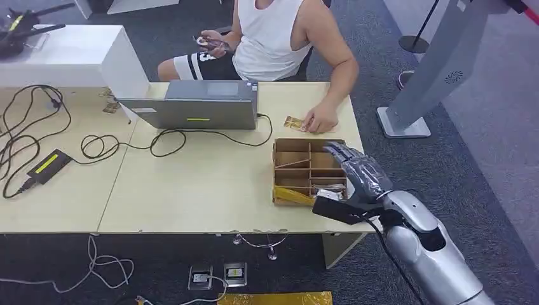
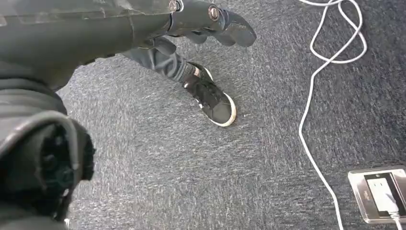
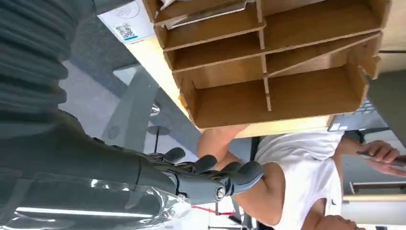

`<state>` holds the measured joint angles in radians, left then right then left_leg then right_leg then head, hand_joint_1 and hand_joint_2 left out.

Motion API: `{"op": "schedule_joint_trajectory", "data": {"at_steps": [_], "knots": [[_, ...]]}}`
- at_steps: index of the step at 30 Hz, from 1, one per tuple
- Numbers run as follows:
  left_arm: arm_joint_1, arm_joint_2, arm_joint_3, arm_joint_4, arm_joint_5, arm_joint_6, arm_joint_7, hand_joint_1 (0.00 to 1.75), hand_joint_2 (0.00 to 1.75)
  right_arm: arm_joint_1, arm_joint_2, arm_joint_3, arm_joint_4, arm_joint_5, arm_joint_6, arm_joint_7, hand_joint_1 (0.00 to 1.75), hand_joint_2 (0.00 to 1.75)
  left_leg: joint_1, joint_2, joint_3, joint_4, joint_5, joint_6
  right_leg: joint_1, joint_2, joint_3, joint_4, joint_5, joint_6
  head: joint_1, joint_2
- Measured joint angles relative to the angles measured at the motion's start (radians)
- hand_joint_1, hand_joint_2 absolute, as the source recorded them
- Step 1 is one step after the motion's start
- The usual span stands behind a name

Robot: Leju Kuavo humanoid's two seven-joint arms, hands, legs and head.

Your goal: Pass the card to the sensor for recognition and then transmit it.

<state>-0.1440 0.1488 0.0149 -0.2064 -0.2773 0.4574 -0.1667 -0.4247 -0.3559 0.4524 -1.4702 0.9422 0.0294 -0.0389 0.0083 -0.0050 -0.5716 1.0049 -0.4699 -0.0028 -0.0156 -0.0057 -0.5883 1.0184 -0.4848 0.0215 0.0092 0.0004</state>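
From the head, the right hand (image 1: 356, 175) is hovering released, fingers apart, over the box's (image 1: 287, 168) right edge by the table's (image 1: 191, 190) right edge. A person's hand (image 1: 321, 119) is pressing the card (image 1: 293, 122) just behind the box. At the left wrist, the left hand (image 2: 210, 21) is hanging unclenched over carpet (image 2: 167, 167). At the right wrist, the label (image 3: 125, 21) is staying unreadable.

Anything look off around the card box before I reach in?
One divider in the cardboard box sits slanted across its compartment instead of square. The person's hand rests on the table just behind the box, near a gold card. Right hand hovers over the box, holding nothing.
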Motion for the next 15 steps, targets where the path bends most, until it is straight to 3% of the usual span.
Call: {"op": "schedule_joint_trajectory", "data": {"at_steps": [15], "knots": [[-0.002, -0.004, 0.000, 0.000, -0.006, -0.002, 0.003, 0.00, 0.00, 0.000, 0.003, 0.001, 0.082, 0.027, -0.032, -0.010, 0.00, 1.75, 0.000, 0.000, 0.000, 0.000, 0.000, 0.000, 0.000, 0.000, 0.000, 0.000, 0.000, 0.000, 0.000, 0.000]]}}
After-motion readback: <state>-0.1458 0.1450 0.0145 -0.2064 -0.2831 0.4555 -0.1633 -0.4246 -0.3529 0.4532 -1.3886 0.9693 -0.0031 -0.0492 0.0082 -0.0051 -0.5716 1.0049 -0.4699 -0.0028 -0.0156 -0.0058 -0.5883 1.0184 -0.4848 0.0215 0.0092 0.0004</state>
